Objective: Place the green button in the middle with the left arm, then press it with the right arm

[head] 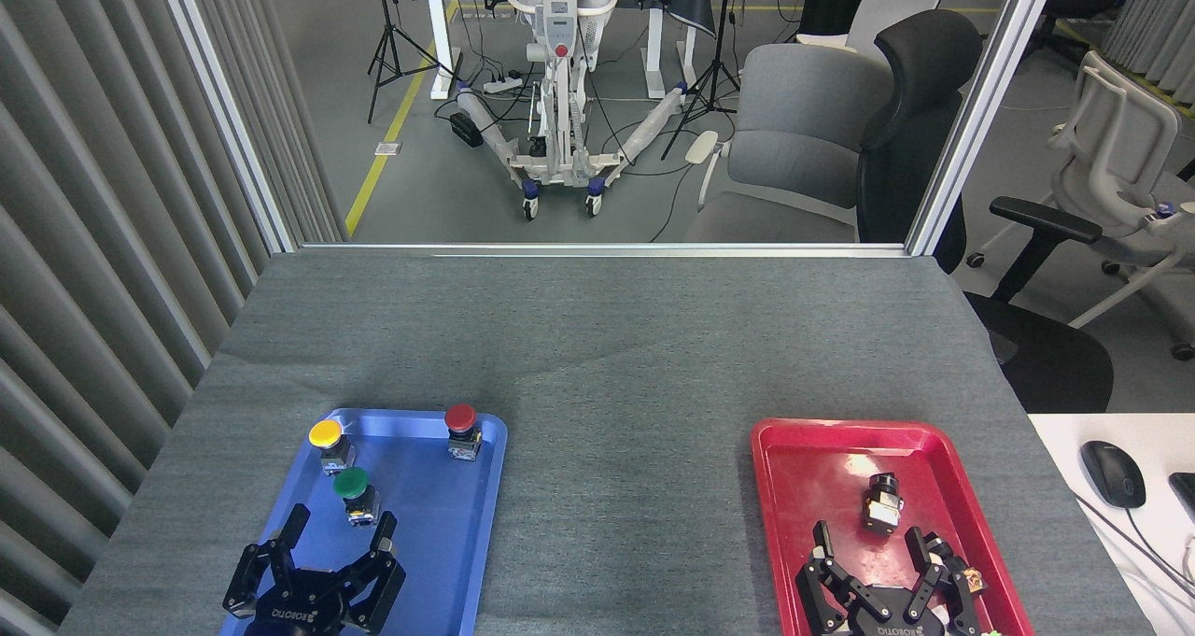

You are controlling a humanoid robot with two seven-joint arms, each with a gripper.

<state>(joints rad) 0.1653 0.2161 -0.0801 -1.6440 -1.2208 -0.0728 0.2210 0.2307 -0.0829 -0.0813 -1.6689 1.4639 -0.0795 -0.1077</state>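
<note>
Grey cloth (pixel 607 356) covers the table, its middle bare between the blue tray (pixel 439 561) and the red tray (pixel 803 487) off to the blue tray's right. At the blue tray: my left gripper (pixel 341 529) above the near end, fingers spread wide, holding nothing; the green button (pixel 356 493) upright just past its fingertips, yellow button (pixel 329 443) in the far-left corner, red button (pixel 462 430) in the far-right corner. My right gripper (pixel 873 547) sits open over the red tray, a small black-capped part (pixel 882 502) just beyond it.

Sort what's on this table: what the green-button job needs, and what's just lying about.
Needed: green button, bare cloth in the middle, left claw, right claw.
Lying about: yellow button, red button, blue tray, red tray, black part.
</note>
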